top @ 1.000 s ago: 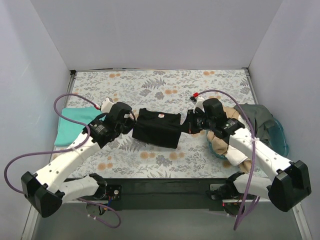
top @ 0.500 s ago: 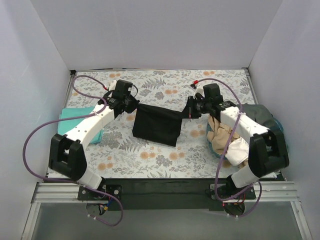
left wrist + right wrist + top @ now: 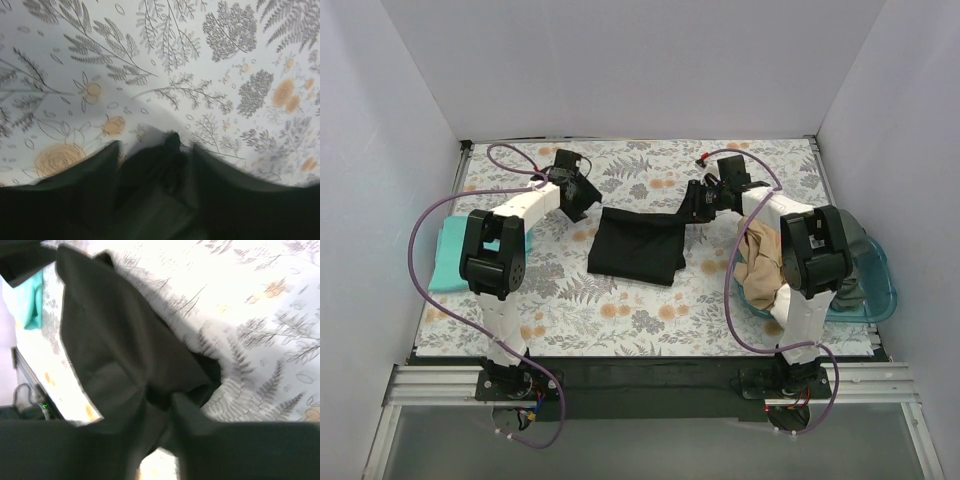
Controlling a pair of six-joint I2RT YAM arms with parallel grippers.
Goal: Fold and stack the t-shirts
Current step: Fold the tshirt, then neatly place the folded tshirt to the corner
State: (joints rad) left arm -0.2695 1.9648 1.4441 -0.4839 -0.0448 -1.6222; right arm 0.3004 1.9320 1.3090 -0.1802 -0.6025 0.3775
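1. The basket [image 3: 886, 288] at the table's right edge holds a heap: tan shirt [image 3: 756, 262], white shirt [image 3: 776, 303], grey shirt [image 3: 858, 240].
2. The black shirt [image 3: 638, 248] lies mid-table. The right gripper [image 3: 692, 207] is clamped on its raised far-right corner.
3. The left gripper [image 3: 580, 196] is beside the far-left corner. Its wrist view is too blurred to tell its grip.
4. The teal shirt [image 3: 445, 255] lies at the left edge.

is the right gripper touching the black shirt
Touching. The right wrist view shows the black shirt pinched in the right gripper; the top external view shows its corner drawn up to that gripper.
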